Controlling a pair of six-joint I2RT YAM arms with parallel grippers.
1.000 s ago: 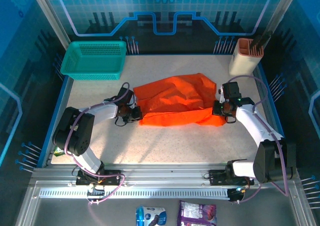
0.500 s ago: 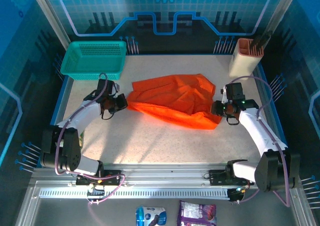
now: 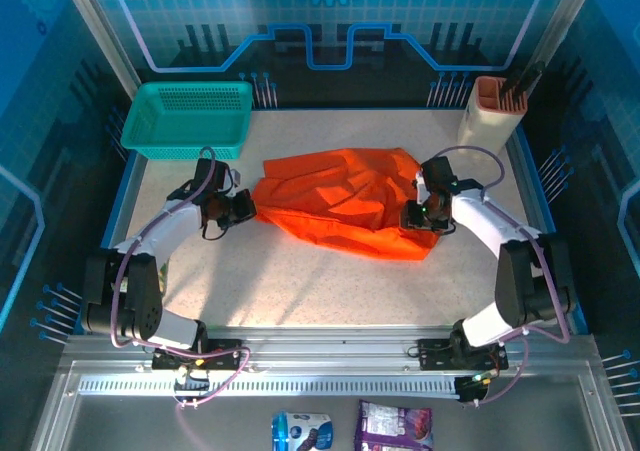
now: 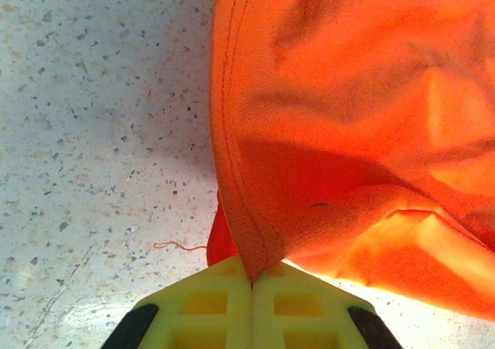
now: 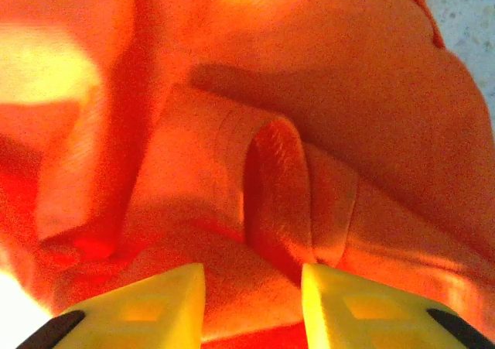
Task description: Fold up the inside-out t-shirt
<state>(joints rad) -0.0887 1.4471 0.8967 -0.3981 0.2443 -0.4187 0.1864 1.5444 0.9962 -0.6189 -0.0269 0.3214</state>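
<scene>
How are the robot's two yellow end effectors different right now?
The left end effector is shut, pinching the stitched edge of the thin orange-red t-shirt; the right end effector has fingers apart over a rumpled fold. The left is at the shirt's left end, the right at its right end. Both have yellow fingers.

1. You have the t-shirt lying on the table, at its middle.
2. Your left gripper sits at the t-shirt's left edge, and your right gripper over its right end.
3. Behind, the basket stands far left and the holder far right.
</scene>
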